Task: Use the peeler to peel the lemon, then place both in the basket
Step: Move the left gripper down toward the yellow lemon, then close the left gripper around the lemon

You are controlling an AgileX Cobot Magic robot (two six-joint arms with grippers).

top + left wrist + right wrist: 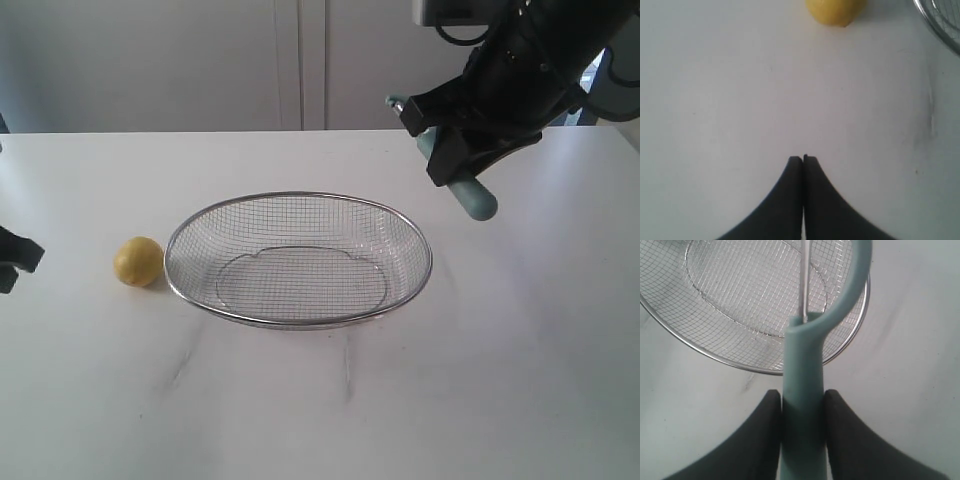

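Observation:
A small yellow lemon [138, 261] rests on the white table just left of the wire mesh basket [300, 200]. In the left wrist view the lemon [835, 11] lies ahead of my left gripper [803, 159], which is shut with nothing in it and stands apart from the fruit. Only a black part of that arm shows at the exterior view's left edge. Up at the right, above the basket's far right rim, my right gripper [452, 150] is shut on the pale teal handle of the peeler [470, 193]. Its curved head and metal blade [803, 280] hang over the basket [715, 352].
The white table [500, 380] stretches wide in front of and to the right of the basket. A pale wall with cabinet seams rises behind the table's far edge. The right arm's black body and cables fill the upper right corner.

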